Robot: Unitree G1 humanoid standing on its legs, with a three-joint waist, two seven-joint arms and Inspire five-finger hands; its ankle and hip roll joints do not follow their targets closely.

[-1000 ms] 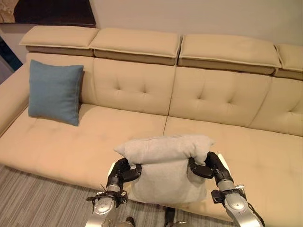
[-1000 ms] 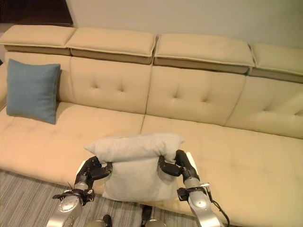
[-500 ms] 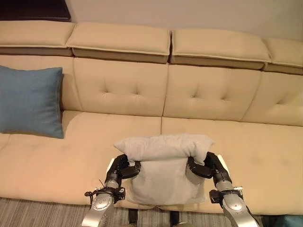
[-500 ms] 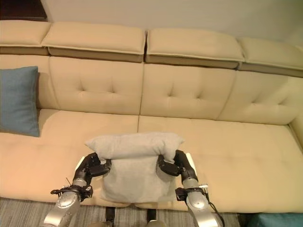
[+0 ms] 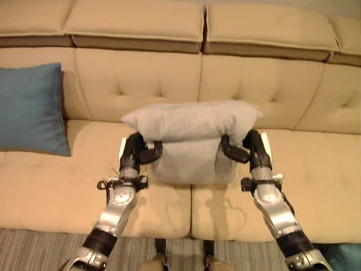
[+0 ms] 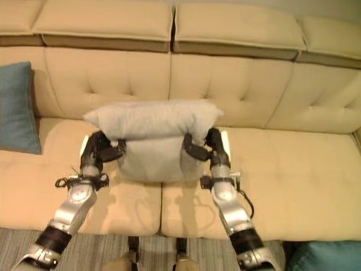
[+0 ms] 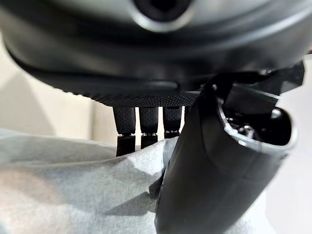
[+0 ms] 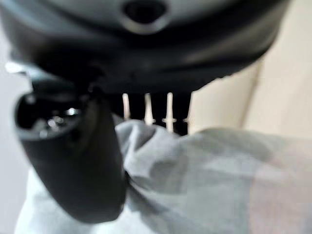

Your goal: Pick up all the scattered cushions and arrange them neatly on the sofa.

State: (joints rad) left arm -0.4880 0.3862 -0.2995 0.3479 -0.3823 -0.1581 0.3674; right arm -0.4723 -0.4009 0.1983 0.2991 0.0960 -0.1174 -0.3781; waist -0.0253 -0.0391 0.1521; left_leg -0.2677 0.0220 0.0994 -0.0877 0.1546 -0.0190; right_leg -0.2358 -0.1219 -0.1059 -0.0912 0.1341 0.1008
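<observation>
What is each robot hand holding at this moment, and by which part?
Both grip the grey cushion: the left robot hand pinches its left side, the right robot hand its right side, just under the bulging top edge.

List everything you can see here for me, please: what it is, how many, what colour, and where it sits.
sofa: one, beige, tufted back, spanning the scene.
headrest pads: several, beige, in a row along the sofa's top.
grey cushion: one, light grey, held up over the seat in front of the backrest, folded over at its top.
blue cushion: one, blue, upright against the backrest at the sofa's left end.
floor: grey, striped, in front of the sofa.
teal thing: one, at the lower right corner; cannot tell what.
left hand: dark, gripping the grey cushion's left side.
right hand: dark, gripping its right side.
</observation>
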